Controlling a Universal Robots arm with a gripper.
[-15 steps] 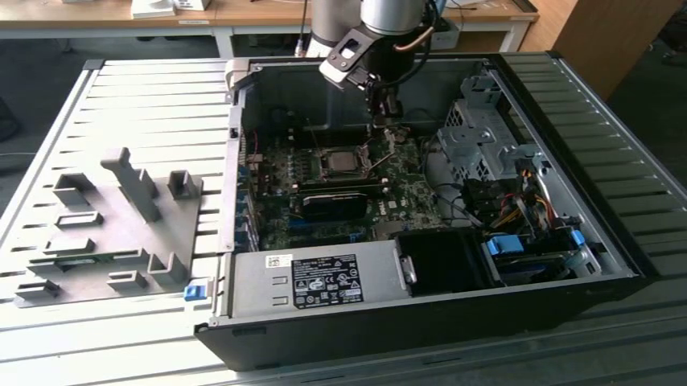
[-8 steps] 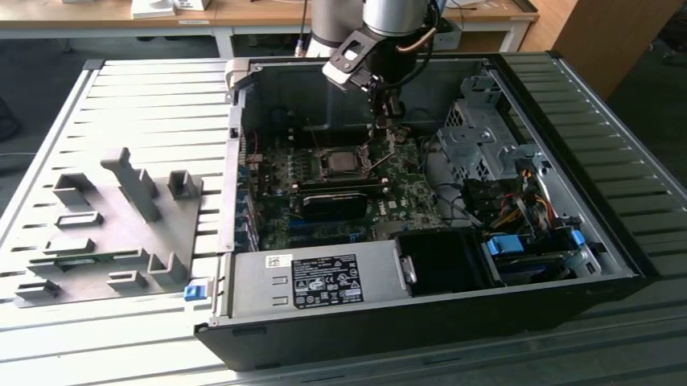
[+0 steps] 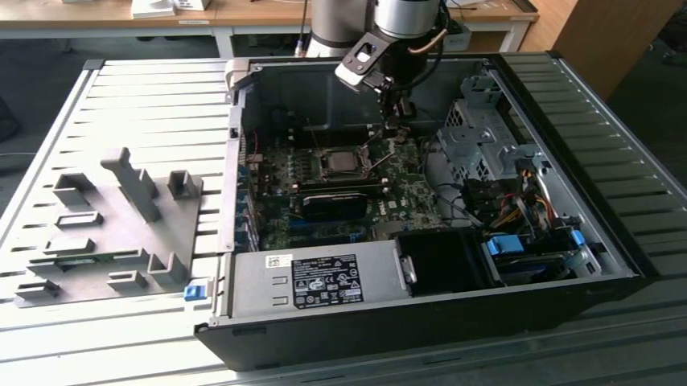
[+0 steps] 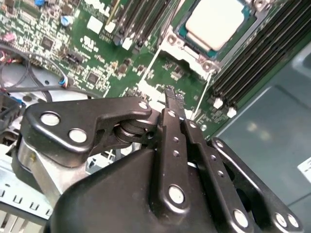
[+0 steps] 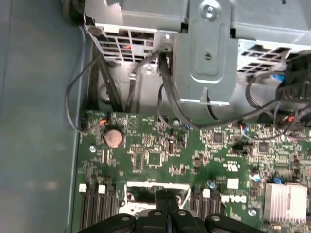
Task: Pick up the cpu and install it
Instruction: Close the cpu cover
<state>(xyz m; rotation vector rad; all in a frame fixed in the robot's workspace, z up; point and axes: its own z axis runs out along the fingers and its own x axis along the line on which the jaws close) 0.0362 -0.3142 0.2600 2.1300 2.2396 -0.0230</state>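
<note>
The cpu point(image 3: 343, 163) lies flat in the socket on the green motherboard point(image 3: 413, 189) inside the open computer case, its silver-grey top facing up. In the second wrist view the cpu point(image 4: 214, 22) sits within the metal socket frame point(image 4: 192, 51). My gripper point(image 3: 395, 130) hangs over the board, a short way toward the exterior view's right of the socket. Its black fingers point(image 4: 171, 104) are pressed together with nothing visible between them. In the first wrist view my gripper point(image 5: 167, 196) points down at the board.
A grey fixture plate point(image 3: 108, 233) with raised blocks lies outside the case at the exterior view's left. Inside are a metal drive cage point(image 3: 478, 133), loose cables point(image 3: 516, 193), memory slots point(image 4: 252, 53), a power supply point(image 3: 322, 277) and a heat sink point(image 5: 286, 201).
</note>
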